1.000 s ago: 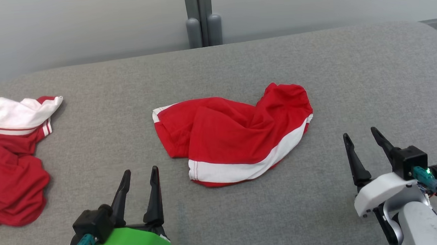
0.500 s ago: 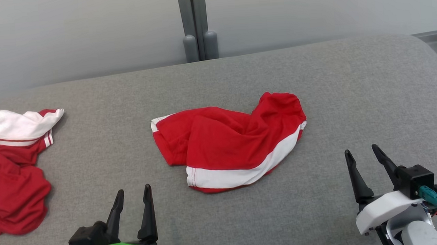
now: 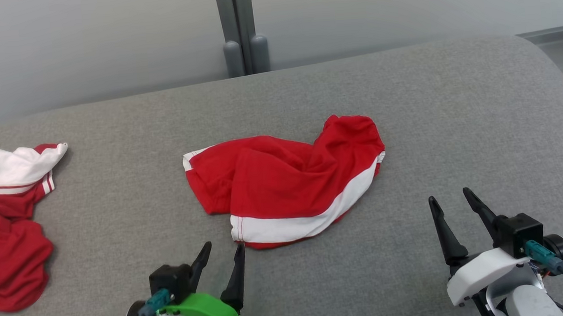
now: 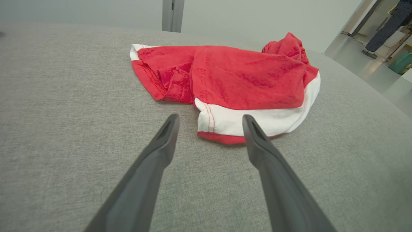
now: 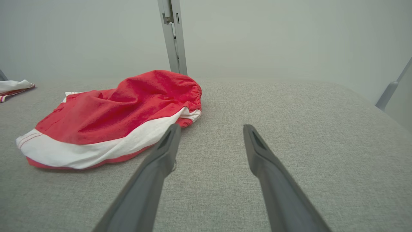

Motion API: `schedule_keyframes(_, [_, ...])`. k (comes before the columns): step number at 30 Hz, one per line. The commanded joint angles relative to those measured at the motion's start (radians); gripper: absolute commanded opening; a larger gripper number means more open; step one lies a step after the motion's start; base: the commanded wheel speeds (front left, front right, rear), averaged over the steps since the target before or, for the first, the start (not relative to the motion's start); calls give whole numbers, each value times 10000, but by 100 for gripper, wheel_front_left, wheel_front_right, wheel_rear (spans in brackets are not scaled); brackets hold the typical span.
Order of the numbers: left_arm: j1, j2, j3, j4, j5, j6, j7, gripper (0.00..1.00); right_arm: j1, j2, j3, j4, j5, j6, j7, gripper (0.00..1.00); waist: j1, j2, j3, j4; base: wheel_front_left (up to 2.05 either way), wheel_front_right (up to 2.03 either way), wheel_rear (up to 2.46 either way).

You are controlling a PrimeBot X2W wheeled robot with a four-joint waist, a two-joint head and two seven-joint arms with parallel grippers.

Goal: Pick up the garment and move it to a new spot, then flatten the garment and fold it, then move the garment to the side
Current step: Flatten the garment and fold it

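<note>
- Both of my grippers are empty with fingers spread wide. My left gripper (image 3: 224,245) is low over the grey padded surface (image 3: 407,119), and my right gripper (image 3: 448,194) is off to the right.
- The garment (image 3: 283,187) lies crumpled mid-surface, red with a white band (image 3: 310,220) along its near edge. Nothing is touching it, so I judge the pick-up as not yet begun.
- In my left wrist view, the band's stitched corner (image 4: 209,120) sits right between my fingertips, just ahead. That's my target.
- To do it well, I should come down with one finger on either side of that corner and catch every layer of the hem. If I bite too deep, I'd likely pinch the padded cover as well.
- My right gripper is well apart from the cloth. The gathered end (image 5: 190,93) is off to the left of its fingers, so that arm has to swing in before it can close.
- With two holds far apart, the garment should lift spread out rather than hang in a lump.
- A second red-and-white garment (image 3: 4,237) sits far left. The new spot should stay well clear of it.
</note>
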Motion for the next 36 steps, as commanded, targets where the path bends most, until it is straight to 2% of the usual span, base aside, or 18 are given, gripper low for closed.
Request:
schedule_keyframes(1, [-454,161,-269,227,-248,-34,169,100,-109,-37,22,49,-39,-10,-19,100,0,-1,120,-146,0,0,0])
schedule_keyframes(11, [-2318,741,-1685,1956,-1735,-32,869,100,-460,-35,313,254,-40,-10,-18,100,0,-1,668,-705,0,0,0])
schedule_keyframes(21, [-2983,958,-2665,2583,-2716,-32,610,100,-620,-35,204,278,-85,-10,-18,100,0,-1,901,-845,0,0,0])
schedule_keyframes(22, [-3041,954,-2796,2603,-2768,-32,570,93,-648,-35,197,272,-84,-10,-19,100,0,-1,912,-845,0,0,0])
schedule_keyframes(23, [-3095,958,-2903,2612,-2817,-32,543,80,-668,-35,198,265,-81,-10,-19,100,0,-1,920,-844,0,0,0])
schedule_keyframes(24, [-3161,968,-3011,2616,-2877,-32,477,55,-689,-35,192,254,-79,-10,-18,100,0,-1,936,-843,0,0,0])
schedule_keyframes(27, [-3303,977,-3250,2640,-3012,-32,367,29,-721,-35,178,235,-100,-10,-19,100,0,-1,969,-830,0,0,0])
schedule_keyframes(28, [-3348,990,-3341,2650,-3083,-32,294,0,-729,-35,175,235,-101,-10,-19,100,0,-1,979,-822,0,0,0])
schedule_keyframes(31, [-3495,1048,-3424,2754,-3232,-32,146,0,-789,-35,207,269,-128,-10,-19,100,0,-1,1021,-801,0,0,0])
schedule_keyframes(36, [-3698,1127,-2894,3048,-3356,44,-221,0,-1255,-38,408,585,-313,-10,-18,100,0,-1,1158,-719,0,0,0])
